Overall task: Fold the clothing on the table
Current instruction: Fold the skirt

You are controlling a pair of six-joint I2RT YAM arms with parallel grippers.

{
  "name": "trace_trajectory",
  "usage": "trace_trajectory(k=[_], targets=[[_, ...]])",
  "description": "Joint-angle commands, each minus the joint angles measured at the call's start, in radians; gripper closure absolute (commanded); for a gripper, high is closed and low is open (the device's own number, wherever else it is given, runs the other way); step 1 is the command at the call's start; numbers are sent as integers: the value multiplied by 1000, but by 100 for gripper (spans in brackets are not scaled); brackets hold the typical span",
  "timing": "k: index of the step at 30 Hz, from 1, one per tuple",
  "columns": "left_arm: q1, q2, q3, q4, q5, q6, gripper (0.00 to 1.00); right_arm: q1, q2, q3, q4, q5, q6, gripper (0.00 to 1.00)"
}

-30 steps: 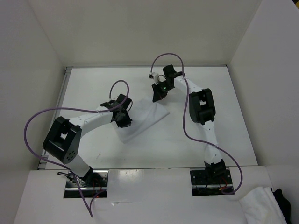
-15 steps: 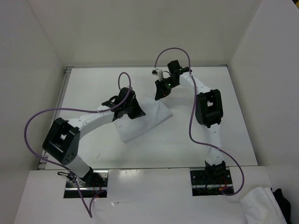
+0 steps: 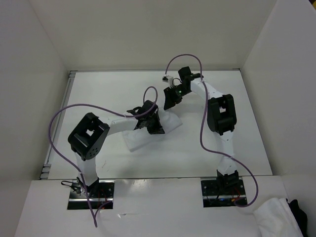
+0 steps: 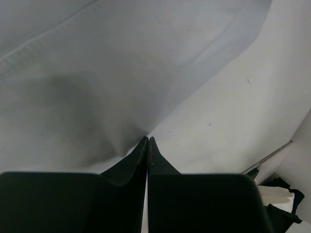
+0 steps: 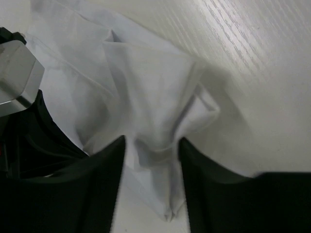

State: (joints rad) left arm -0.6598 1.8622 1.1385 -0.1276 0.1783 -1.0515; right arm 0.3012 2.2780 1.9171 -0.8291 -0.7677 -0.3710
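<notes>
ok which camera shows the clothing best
Top external: only there does the clothing show its outline on the table, though partly covered. Right wrist shows only a rumpled part, reaching well beyond the fingers of the open right gripper; left wrist shows a hemmed stretch at the tips of the shut left gripper.

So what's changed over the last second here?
The left gripper closed and moved rightward over the clothing. The right gripper opened, releasing the far corner, and moved up and aside a little. The clothing's near corner stayed put.
</notes>
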Motion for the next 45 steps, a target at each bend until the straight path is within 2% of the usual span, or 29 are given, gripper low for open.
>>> trace_trajectory(k=[1, 2, 3, 6, 7, 9, 12, 16, 17, 18, 19, 20, 26, 32, 34, 38, 42, 45], targets=[[-12, 46, 35, 28, 9, -12, 97, -16, -77, -36, 24, 16, -11, 36], [-12, 55, 35, 28, 9, -12, 97, -36, -109, -47, 24, 16, -11, 31], [-21, 55, 47, 28, 9, -12, 97, -36, -124, -65, 41, 16, -11, 21], [-21, 55, 47, 19, 9, -12, 97, -57, -187, -75, 53, -28, -61, 20], [-21, 55, 47, 19, -3, -12, 97, -57, -198, -85, 42, -41, -74, 15], [-21, 55, 47, 19, -3, -12, 97, -57, -207, -99, 13, -54, -104, 17], [-21, 66, 47, 19, -3, -12, 97, -57, -207, -113, -28, -64, -154, 24], [-21, 66, 47, 19, -3, -12, 97, -57, -207, -161, -99, -110, -232, 57], [-21, 66, 47, 19, -3, -12, 97, -45, -207, -161, -138, -122, -247, 74], [-21, 66, 47, 19, -3, -12, 97, -45, -183, -161, -154, -122, -259, 80], [-21, 66, 47, 19, -3, -21, 97, -21, -170, -161, -174, -113, -259, 94], [-21, 66, 47, 19, -3, -21, 97, -20, -157, -161, -174, -113, -259, 99], [-21, 42, 56, -4, -25, -21, 97, -20, -117, -202, -119, -125, -198, 100], [-21, -129, 31, 35, -128, -21, 94, -1, -95, -266, -119, -39, -198, 100], [8, -129, 21, 36, -128, -30, 94, -1, -104, -317, -97, -3, -177, 100], [31, -23, 21, 14, -115, -30, 94, -1, -135, -409, -21, 96, -92, 100], [51, 43, 32, -20, -115, -39, 99, -1, -123, -444, -11, 160, -51, 100], [51, 52, 41, -50, -172, -39, 100, -1, -123, -467, -11, 200, -5, 100]])
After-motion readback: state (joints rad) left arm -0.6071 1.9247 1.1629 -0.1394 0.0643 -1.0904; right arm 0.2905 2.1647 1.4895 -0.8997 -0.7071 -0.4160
